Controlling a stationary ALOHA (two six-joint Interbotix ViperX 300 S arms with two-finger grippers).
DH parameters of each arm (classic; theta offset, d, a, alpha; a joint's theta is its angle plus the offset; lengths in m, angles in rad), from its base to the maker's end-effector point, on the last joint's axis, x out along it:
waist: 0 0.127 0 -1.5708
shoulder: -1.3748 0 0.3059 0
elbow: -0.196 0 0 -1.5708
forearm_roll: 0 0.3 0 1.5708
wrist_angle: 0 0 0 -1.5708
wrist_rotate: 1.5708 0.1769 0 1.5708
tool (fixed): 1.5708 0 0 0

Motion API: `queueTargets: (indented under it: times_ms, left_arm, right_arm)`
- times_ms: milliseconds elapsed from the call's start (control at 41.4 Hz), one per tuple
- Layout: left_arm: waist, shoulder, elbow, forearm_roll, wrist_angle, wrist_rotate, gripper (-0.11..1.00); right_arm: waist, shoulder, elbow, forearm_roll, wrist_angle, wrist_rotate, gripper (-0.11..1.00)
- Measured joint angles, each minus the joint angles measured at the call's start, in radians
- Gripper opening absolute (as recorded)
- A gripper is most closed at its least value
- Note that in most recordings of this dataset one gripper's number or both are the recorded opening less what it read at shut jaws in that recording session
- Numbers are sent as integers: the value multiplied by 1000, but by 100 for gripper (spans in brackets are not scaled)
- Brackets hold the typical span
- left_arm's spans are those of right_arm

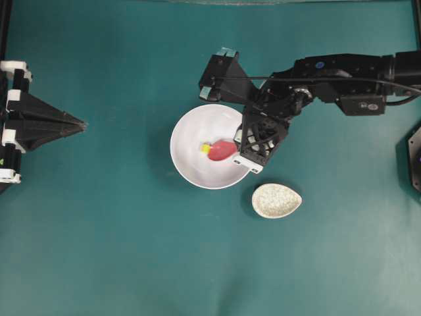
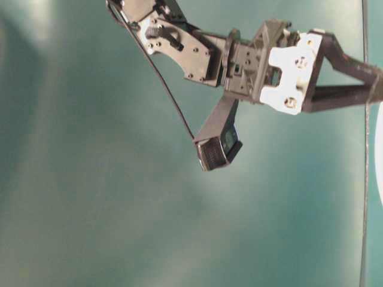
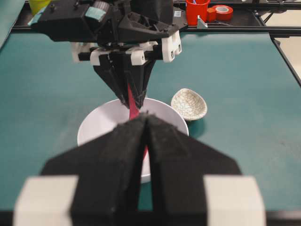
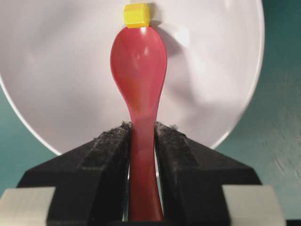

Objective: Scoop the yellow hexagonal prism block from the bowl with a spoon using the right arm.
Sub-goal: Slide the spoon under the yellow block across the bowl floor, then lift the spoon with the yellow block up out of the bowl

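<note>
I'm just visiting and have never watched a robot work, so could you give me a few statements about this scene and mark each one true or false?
1. The right gripper is clamped on the handle of the spoon. True.
2. The yellow hexagonal prism block already sits in the spoon's scoop. False: it lies in the bowl at the scoop's tip.
3. The spoon's scoop is inside the white bowl. True.
4. The speckled dish holds the yellow block. False: it holds nothing, and it stands on the table beside the bowl.
5. The left gripper is helping to steady the bowl. False: it is shut and well away from the bowl.
</note>
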Motion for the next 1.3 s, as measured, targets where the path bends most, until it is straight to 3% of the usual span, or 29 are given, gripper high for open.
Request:
queueTargets:
  times_ms: [435, 845, 1304]
  left_arm:
    - [-2, 0, 0, 0, 2, 0, 1]
    - [-2, 0, 0, 0, 0, -2, 1]
    - [0, 0, 0, 0, 2, -9, 1]
  right_arm:
    - [8, 15, -23, 0, -121, 3, 23]
    - [8, 8, -29, 0, -166, 3, 23]
    - [12, -40, 26, 0, -275, 5, 23]
